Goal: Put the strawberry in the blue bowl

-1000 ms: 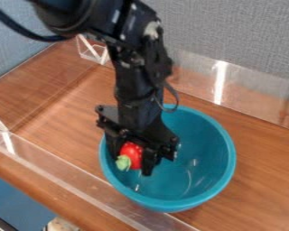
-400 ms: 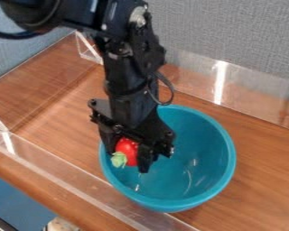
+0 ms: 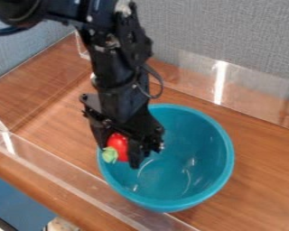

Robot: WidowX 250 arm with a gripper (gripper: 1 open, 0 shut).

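We see a glossy teal-blue bowl, plain and unpatterned, with pale highlights glinting on its inner floor. The strawberry is bright red, with a yellow-green cap at its 7 o'clock end. The tool is matte black, as is the arm above it. The worktop is warm reddish-brown wood with a fine straight grain. Clear, colourless plastic walls edge it, showing whitish where they catch light. Behind, at 12 o'clock, the backdrop is a flat grey-blue fabric. At 7 o'clock below the worktop we see a deep blue patch.
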